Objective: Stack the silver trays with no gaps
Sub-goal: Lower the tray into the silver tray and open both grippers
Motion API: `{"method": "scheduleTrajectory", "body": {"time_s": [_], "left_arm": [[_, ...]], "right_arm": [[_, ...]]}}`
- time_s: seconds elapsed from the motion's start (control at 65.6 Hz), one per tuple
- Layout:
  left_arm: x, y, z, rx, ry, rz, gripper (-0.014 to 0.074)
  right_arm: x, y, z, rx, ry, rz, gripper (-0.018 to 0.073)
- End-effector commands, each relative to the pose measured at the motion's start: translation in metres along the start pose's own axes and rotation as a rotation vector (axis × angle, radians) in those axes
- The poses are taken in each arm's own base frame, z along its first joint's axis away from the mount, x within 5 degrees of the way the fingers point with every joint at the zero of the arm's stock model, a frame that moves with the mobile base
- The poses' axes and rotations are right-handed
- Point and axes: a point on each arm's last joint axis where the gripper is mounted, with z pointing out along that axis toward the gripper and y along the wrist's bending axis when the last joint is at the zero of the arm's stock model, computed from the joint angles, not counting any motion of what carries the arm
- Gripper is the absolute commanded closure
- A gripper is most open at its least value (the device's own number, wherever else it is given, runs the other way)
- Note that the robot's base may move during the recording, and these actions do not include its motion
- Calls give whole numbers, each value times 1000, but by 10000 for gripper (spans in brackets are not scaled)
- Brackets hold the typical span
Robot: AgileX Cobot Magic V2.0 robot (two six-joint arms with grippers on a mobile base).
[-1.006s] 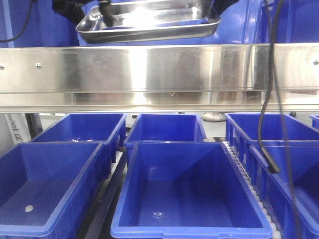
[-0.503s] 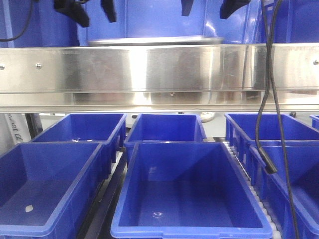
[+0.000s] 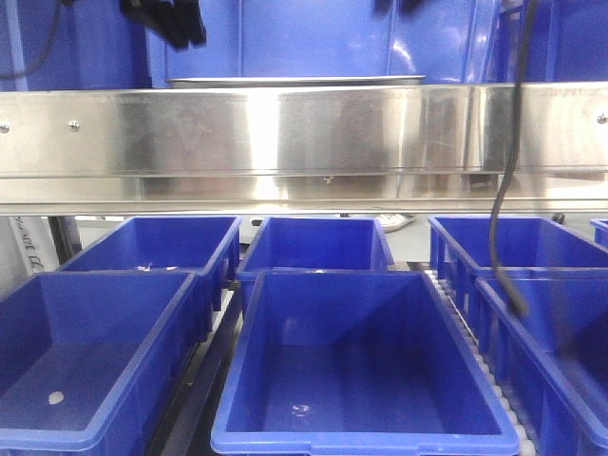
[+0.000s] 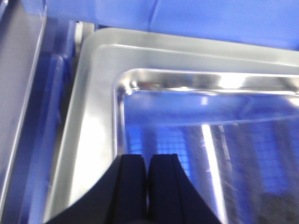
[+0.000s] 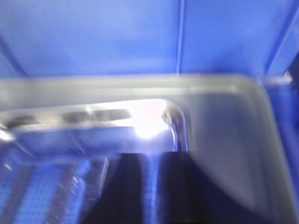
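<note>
Only the flat rim of the silver trays (image 3: 294,81) shows above the steel rail in the front view. The left wrist view looks down on their left corner (image 4: 93,116), where one rim line lies inside another. My left gripper (image 4: 148,158) hangs above that corner, shut, with nothing between its pads; in the front view it is dark at the top left (image 3: 176,24). The blurred right wrist view shows my right gripper (image 5: 153,161) above the trays' right corner (image 5: 224,121), a narrow gap between its fingers, holding nothing. It is almost out of the top of the front view (image 3: 399,5).
A long steel rail (image 3: 304,133) with screws crosses the front view and hides the shelf behind it. Several deep blue bins (image 3: 361,380) stand below. A black cable (image 3: 508,190) hangs at the right. A blue bin wall (image 4: 210,18) rises just behind the trays.
A second ago both grippers held a tray up above the rail. They let it go, it dropped behind the rail, and both have risen; the left has shut.
</note>
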Motion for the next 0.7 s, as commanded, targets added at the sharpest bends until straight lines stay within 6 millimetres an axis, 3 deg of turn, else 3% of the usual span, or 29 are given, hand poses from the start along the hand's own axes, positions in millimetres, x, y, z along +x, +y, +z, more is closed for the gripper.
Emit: {"method": "scheduleTrajectory", "body": {"time_s": [0.0, 0.168, 0.335, 0.518, 0.686], "left_arm": [[-9, -2, -22, 28, -49, -19, 604], [-17, -3, -50, 52, -103, -25, 604], [-17, -18, -72, 72, -172, 48, 604], [7, -41, -82, 171, -254, 144, 604], [37, -42, -88, 262, -307, 168, 604]], "right_arm": [[-16, -1, -23, -26, -73, -1, 574], [-29, -5, -53, -53, -133, 20, 576], [-38, -10, -82, -101, -203, 32, 577], [-17, -17, -101, -211, -269, 4, 577], [11, -27, -116, -312, -327, -43, 577]]}}
